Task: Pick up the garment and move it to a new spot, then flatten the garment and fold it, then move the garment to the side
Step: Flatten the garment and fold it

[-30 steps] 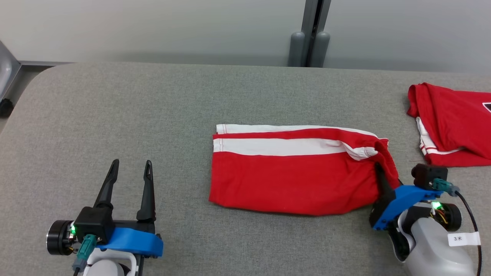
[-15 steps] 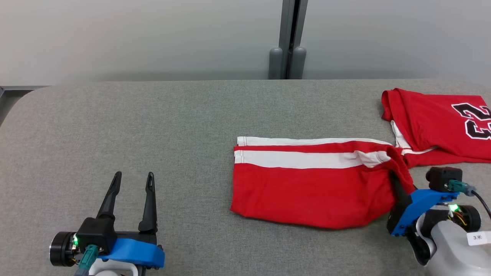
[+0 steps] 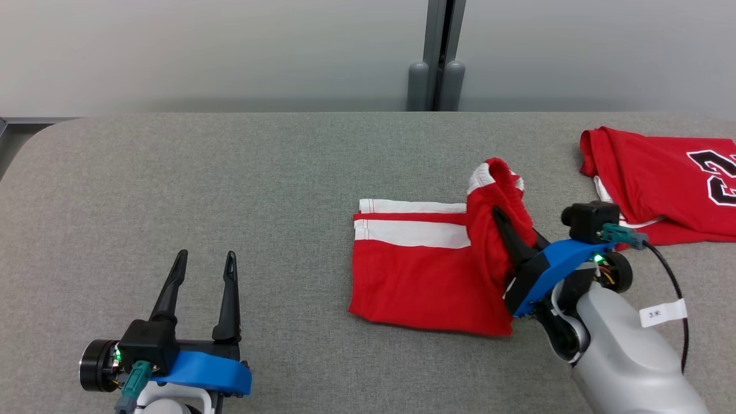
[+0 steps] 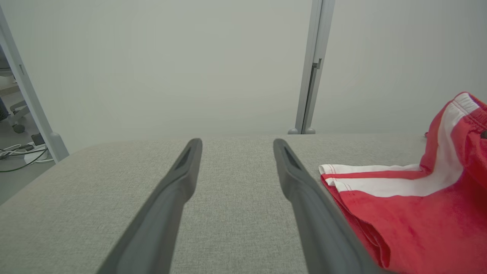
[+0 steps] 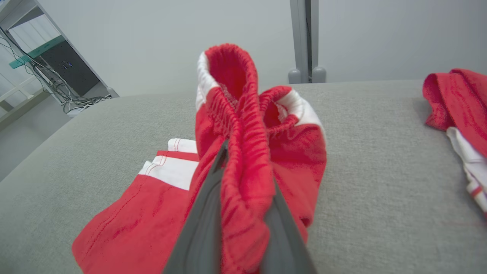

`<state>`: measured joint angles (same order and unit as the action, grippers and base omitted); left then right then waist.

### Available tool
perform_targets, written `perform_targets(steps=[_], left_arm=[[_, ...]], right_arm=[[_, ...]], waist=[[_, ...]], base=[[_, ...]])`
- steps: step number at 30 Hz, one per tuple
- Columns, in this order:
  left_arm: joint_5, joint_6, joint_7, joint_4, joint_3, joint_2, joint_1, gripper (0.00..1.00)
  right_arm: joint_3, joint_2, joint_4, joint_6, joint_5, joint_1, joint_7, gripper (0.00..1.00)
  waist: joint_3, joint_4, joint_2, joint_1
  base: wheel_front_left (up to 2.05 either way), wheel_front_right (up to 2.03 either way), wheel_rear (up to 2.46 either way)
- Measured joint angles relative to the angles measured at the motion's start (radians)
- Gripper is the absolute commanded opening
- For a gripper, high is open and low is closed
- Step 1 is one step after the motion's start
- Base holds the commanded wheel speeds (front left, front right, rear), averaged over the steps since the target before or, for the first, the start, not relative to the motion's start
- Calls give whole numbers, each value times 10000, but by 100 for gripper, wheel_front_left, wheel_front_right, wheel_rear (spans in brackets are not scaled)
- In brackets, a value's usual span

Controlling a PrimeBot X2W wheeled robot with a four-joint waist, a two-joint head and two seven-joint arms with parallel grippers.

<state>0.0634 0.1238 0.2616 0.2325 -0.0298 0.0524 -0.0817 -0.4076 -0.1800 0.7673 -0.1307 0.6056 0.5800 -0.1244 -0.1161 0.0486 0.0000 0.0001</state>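
- Right end effector point(image 3: 503, 217) is pinching the gathered waistband point(image 3: 497, 172) of the red shorts point(image 3: 414, 276). Its two dark fingers are pressing close together with the elastic bunched between them.
- Where are the shorts lying?
- They are sitting on the grey table point(image 3: 230, 172), right of centre in the head view. The waistband end is standing up off the table and leaning over toward the leg end. The leg hems with the white stripe point(image 3: 414, 233) are lying flat.
- What is the other arm doing?
- Over at the near left, the left end effector point(image 3: 207, 254) is hovering low above the table. Its fingers are spread wide and empty, well apart from the shorts. In its wrist view the striped hem is showing just past the right-hand finger.
- Is anything else lying on the table?
- Yes, a red jersey point(image 3: 650, 172) with a black number is lying folded at the far right. It is lying near the shorts but apart from them, and in the right wrist view bare table is showing between the two.
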Motion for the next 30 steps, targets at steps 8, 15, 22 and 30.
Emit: perform_targets(steps=[8, 15, 22, 30], left_arm=[[71, -8, 0, -13, -159, -10, -151, 100], [249, -86, 0, -12, -451, -13, -430, 100], [343, -176, 0, 38, -585, -13, -558, 100], [278, -188, 0, 44, -351, -12, -410, 100]], right_arm=[[-420, 907, 27, 0, 23, 334, -73, 0], [-871, 1285, 811, 2, 155, 472, -476, 0], [-1977, 1306, 1099, 0, 1181, 561, -941, 100], [-1793, 1275, 1233, 0, 558, 830, -1354, 100]], waist=[[-212, 226, 0, 0], [-466, 531, 0, 0], [-586, 659, 1, 0], [-325, 302, 0, -1]], base=[[0, 0, 0], [0, 0, 0], [0, 0, 0], [0, 0, 0]])
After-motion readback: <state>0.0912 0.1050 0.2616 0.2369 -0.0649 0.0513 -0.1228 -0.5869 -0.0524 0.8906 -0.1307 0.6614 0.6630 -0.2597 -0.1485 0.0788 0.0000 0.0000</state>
